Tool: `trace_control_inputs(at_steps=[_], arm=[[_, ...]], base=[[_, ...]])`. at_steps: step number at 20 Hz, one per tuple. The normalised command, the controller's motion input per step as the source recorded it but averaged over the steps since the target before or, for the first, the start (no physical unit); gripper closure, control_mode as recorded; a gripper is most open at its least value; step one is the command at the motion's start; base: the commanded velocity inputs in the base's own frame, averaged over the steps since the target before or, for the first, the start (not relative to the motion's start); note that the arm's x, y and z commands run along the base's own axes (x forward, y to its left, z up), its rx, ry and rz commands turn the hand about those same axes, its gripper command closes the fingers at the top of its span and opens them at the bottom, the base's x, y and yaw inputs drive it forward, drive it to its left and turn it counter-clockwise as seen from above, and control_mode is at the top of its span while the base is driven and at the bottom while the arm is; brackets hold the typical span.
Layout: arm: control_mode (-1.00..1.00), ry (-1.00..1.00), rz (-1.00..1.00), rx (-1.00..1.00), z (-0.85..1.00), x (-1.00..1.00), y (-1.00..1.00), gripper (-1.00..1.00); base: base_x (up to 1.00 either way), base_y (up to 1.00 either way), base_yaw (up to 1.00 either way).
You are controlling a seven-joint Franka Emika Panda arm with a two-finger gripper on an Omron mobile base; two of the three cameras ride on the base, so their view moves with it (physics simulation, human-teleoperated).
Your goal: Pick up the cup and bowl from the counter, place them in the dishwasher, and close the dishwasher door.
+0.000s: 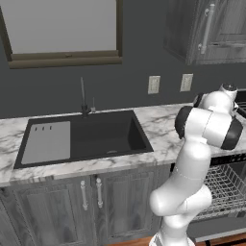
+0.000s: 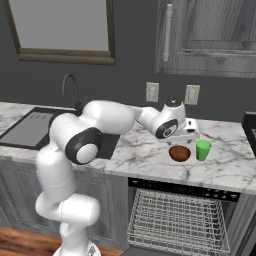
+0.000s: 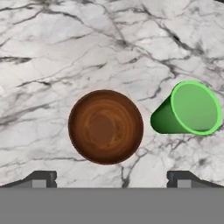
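Marble counter (image 1: 158, 126) runs across the left base view, with the black sink (image 1: 84, 137) sunk into it at about nine o'clock from the arm's big elbow. At four o'clock the dishwasher (image 1: 226, 190) stands open, its white wire rack pulled out, presumably so the dishes can drop straight in.

From the right base view the arm reaches across to two o'clock, and the gripper (image 2: 189, 131) hangs over the counter just above the bowl (image 2: 179, 153). The cup (image 2: 203, 150) stands upright just beside the bowl, at its three o'clock. Both sit near the counter's front edge, directly above the rack, so the carry down looks short. The dishwasher door (image 2: 150, 251) appears folded down at six o'clock, though little of it shows.

In the hand view the camera looks straight down. The bowl sits near the centre, mouth up, and the cup lies at its three o'clock, apart from it by a sliver of marble. The two fingertips (image 3: 41, 178) rise at the bottom corners, spread wide and holding nothing. I'd judge the bowl is the first pick, since the hand is centred on it.
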Motion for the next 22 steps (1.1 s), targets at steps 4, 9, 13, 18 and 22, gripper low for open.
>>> trace_control_inputs(at_steps=[4, 9, 13, 18, 22], arm=[[-1.00, 0.00, 0.00, 0.00, -0.10, 0.21, -0.27, -1.00], [-1.00, 0.00, 0.00, 0.00, -0.08, 0.21, -0.27, -1.00], [-1.00, 0.00, 0.00, 0.00, -0.12, 0.24, -0.25, -1.00], [-1.00, 0.00, 0.00, 0.00, -0.18, 0.28, -0.22, -1.00], [-1.00, 0.00, 0.00, 0.00, -0.19, 0.27, -0.20, -1.00]], base=[[0.00, 0.00, 0.00], [0.00, 0.00, 0.00], [0.00, 0.00, 0.00], [0.00, 0.00, 0.00], [0.00, 0.00, 0.00]])
